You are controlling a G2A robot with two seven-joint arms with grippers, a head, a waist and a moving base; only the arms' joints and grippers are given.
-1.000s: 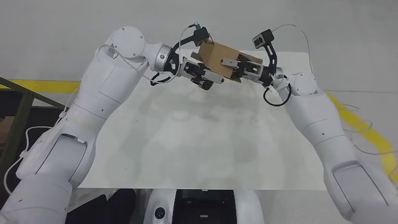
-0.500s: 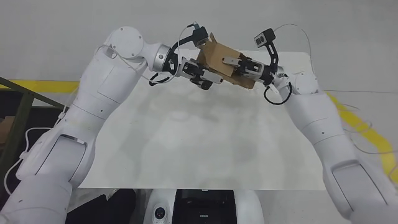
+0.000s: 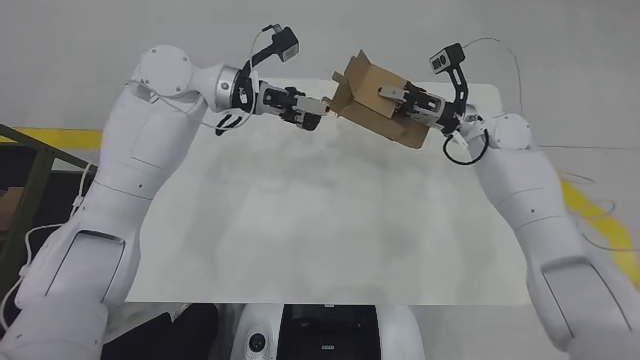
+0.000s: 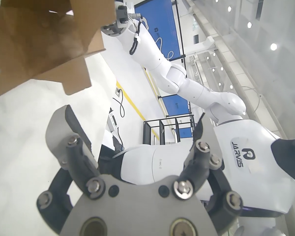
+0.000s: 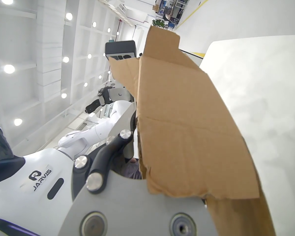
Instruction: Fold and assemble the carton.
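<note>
Spread wide and holding nothing, the left gripper [image 4: 135, 116] is seen just short of the carton [image 3: 372, 110], from which it has been drawn back. The carton is held in the air above the far edge of the table [image 3: 300, 250], pinched by one wall in the right gripper [image 3: 408, 98]. It has been swung toward the right side and is tilted, with its flaps [image 3: 356, 63] splayed open. Folding is judged unfinished, and a fresh grip on a flap is probably needed. Open tabletop is left below and nearer the robot.
</note>
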